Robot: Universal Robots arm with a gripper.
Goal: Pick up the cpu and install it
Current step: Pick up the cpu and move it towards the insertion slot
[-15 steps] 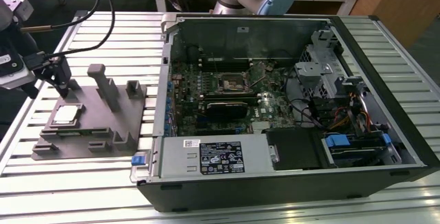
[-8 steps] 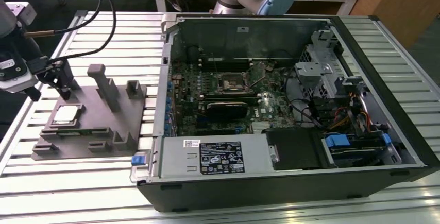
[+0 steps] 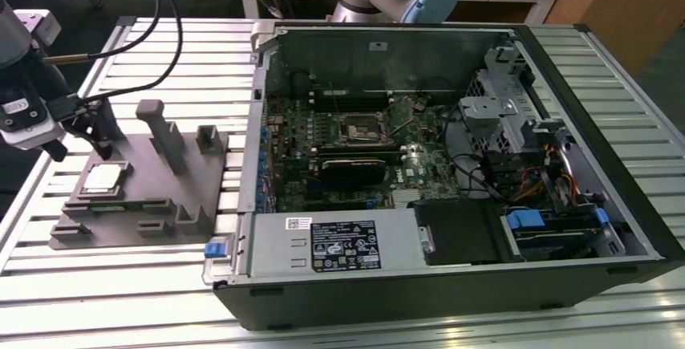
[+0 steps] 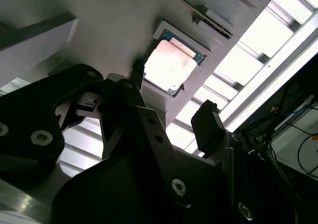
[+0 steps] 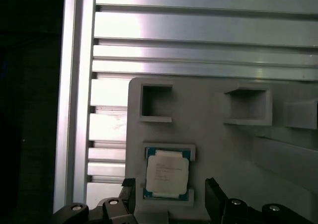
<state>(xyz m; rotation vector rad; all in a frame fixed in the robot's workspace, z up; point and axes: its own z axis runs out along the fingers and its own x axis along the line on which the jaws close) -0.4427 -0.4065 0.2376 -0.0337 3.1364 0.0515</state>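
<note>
Tool (image 5: 169,184) fingers (image 5: 214,196) are spread wide open, one on either side of the cpu (image 5: 167,173), holding nothing. The cpu sits flat in its pocket on the grey tray (image 5: 223,149) on the bench (image 5: 198,25). The arm hangs over it pointing down, next to the computer case (image 3: 428,164).

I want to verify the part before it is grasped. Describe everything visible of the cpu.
The cpu is a small flat square chip with a pale silver-grey metal top bearing faint print and a darker bluish-green rim. It lies flat, top up, in a shallow framed pocket of the grey moulded tray, outside the computer case. The open tool hangs over it, one finger to each side, not gripping it.
</note>
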